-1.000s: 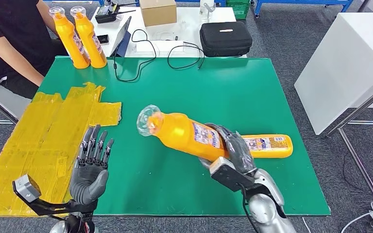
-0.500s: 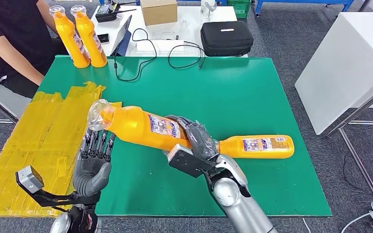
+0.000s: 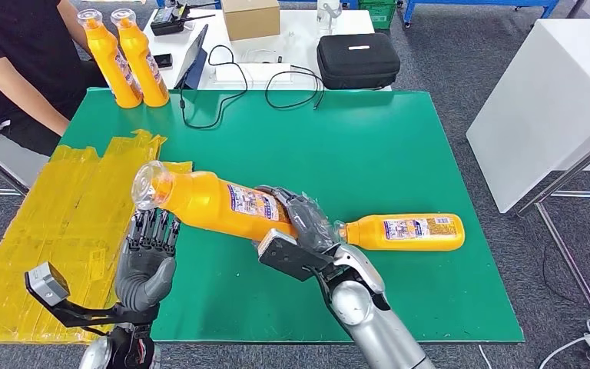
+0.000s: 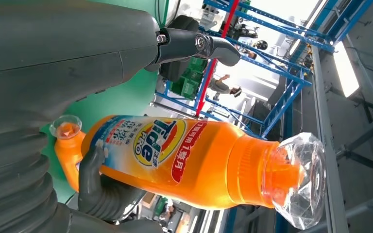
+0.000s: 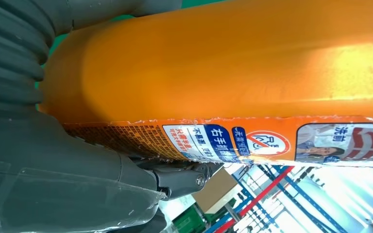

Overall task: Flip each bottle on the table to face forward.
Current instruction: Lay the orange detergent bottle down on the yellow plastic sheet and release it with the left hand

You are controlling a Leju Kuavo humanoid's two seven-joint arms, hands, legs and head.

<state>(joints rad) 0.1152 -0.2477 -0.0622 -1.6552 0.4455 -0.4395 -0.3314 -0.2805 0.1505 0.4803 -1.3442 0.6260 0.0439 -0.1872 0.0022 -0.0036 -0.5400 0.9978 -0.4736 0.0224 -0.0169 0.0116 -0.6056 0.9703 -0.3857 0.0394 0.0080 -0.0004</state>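
The right hand (image 3: 301,223) is wrapped around the lower body of an orange bottle (image 3: 215,201), holding it off the green tabletop (image 3: 399,146) and tipped so the clear cap (image 3: 148,184) points out toward the robot's left; the cap end hangs right above the left hand (image 3: 147,261), which sits palm up with fingers spread and nothing in it yet. Looks to me like a handover mid-air so the bottle can get turned label-front.

A second bottle (image 3: 403,231) lies on its side on the tabletop just beside the right hand, cap toward it; two more bottles (image 3: 123,58) stand upright at the far left corner, next to a person (image 3: 15,69) in a black shirt.

What could go sideways from here, my guess:
- the grip is down near the base while most of the weight sticks out the other way; if the fingers loosen before the left hand closes, the cap end dips and the bottle slides out
- smooth plastic with a glossy label; it could rotate in the grip, so it ends up facing wrong anyway
- left hand closing on the tapered neck instead of the body; it'd probably squirt loose
- the right arm is close to the lying bottle; pulling back could nudge it and roll it toward the edge
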